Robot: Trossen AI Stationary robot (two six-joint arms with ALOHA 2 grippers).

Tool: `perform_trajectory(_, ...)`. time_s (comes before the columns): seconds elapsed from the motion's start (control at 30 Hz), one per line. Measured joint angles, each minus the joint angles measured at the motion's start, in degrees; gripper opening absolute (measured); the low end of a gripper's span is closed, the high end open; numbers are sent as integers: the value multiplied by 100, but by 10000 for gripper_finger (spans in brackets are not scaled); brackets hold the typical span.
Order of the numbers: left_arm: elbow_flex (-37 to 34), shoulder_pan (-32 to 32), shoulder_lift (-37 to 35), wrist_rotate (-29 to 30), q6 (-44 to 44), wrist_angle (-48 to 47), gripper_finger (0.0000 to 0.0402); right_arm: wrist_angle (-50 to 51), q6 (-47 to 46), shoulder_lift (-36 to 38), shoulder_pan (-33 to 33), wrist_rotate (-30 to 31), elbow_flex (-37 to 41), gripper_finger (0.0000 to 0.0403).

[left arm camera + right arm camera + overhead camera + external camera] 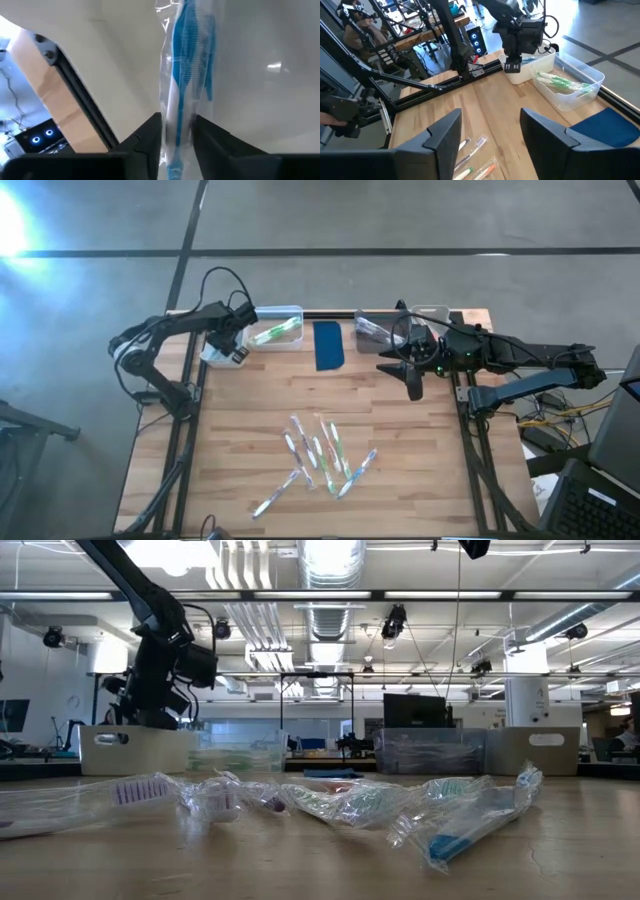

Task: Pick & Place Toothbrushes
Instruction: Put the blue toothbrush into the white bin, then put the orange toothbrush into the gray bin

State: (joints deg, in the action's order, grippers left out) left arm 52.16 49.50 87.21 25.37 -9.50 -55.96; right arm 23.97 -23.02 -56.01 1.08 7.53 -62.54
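**Blue brush poised over the white bin**

Wooden tabletop [400,395] under workshop lights, bins lined along the far edge. Left gripper [176,131] up at the far left corner, over a white bin [215,352], fingers [150,137] flanking a wrapped blue toothbrush [184,65] that lies roughly level between them. Contact on the wrapper hard to judge: a sliver of gap may show on either side, but gripping or just letting go cannot be told. Lying roughly level probably so as to drop cleanly into the bin below.

Beside it, a clear bin [580,75] already holding green-accented brushes [560,82], suggesting sorting by colour. Dark blue pad [329,345] between the two bin groups; more bins [375,330] at the right.

Right gripper [490,132] hovering above the table near the right-hand bins, jaws wide apart and empty, likely waiting its turn.

Loose pile of wrapped toothbrushes [320,460] at the near middle of the table, well apart from both grippers, still to be sorted.
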Motion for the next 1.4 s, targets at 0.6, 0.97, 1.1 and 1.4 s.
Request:
perform_trajectory(0.6,318,-2,-402,-85,1,-963,198,-15,-58,0,2,2,-1,179)
perform_trajectory(0.97,911,-20,-959,-1777,-128,-922,195,-26,-36,0,2,13,-2,167)
perform_trajectory(1.1,1176,-51,-1202,-2414,-229,-757,195,-31,-36,0,2,13,-2,167)
perform_trajectory(1.4,1656,-371,-1908,-3467,-759,111,195,-102,-47,0,2,13,-2,186)
